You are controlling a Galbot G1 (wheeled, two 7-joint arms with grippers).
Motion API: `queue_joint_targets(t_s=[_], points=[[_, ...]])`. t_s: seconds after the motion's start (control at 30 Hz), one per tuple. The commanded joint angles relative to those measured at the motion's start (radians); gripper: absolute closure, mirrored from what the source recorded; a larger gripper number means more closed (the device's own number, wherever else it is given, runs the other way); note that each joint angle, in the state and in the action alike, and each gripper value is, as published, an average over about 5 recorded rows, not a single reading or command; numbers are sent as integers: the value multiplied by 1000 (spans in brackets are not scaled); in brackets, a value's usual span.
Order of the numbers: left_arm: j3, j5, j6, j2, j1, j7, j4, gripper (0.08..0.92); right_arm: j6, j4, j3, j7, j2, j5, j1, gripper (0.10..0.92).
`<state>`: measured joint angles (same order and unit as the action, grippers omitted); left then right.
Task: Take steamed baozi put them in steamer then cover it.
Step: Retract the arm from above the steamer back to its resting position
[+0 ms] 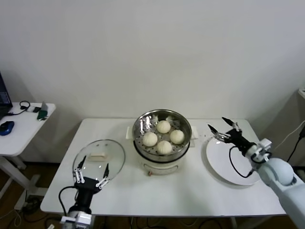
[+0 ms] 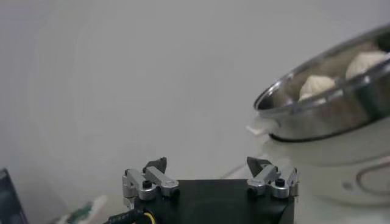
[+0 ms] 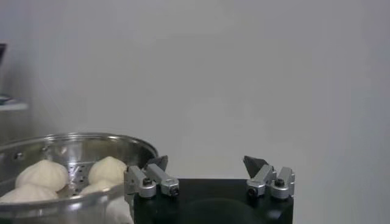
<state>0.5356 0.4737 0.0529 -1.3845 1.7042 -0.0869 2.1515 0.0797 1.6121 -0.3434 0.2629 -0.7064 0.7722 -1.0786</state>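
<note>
White wall behind, white surface (image 1: pixel 190 191) in front of us. Head view: the steamer (image 1: pixel 162 138) sits mid-surface with all four steamed baozi (image 1: pixel 163 137) on its perforated tray, uncovered. The cover (image 1: pixel 99 157) lies flat at roughly 8 o'clock from the steamer, near but apart, its cream handle running about 9-to-3. The left gripper (image 1: pixel 90 174) hangs over the cover's near rim at 6 o'clock, jaws spread wide and holding nothing, with the handle just beyond the tips at 12 o'clock. We judge the left arm far the nearer for the lid; loading looks done, covering not yet. The right gripper (image 1: pixel 224 128) sits above the far edge of an empty white plate (image 1: pixel 228 164) at 3 o'clock from the steamer, jaws wide, empty, forearm angled up from the lower right.

Left wrist view: the left gripper's fingertips (image 2: pixel 157 165) stand well apart with nothing between; the steamer rim with baozi is beyond and to one side. Cover not visible here.

Right wrist view: the right gripper's jaws are likewise wide and empty, with steamer and baozi beyond them.
</note>
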Motion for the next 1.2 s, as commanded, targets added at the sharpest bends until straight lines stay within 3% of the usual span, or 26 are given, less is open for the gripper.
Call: queue_joint_targets(t_s=[0.03,0.2,0.37,0.6,0.83,1.2], points=[[12,565,171,47,11,65,15,177,-32,141,-417,-14,-227,-102,-446,203],[-13,718,222,162,-16,61,-58,177,-5,138,-433,11,-284,-139,-486,203],[-33,806,191,207,-124,23,-203,177,11,121,-435,17,-327,-177,-491,203],[-62,903,141,202,-310,24,-437,177,20,112,-446,15,-363,-223,-493,203],[-69,898,120,198,-439,9,-594,177,25,112,-452,15,-406,-262,-494,203],[-86,880,105,179,-495,-19,-692,177,31,105,-449,21,-429,-291,-477,203]])
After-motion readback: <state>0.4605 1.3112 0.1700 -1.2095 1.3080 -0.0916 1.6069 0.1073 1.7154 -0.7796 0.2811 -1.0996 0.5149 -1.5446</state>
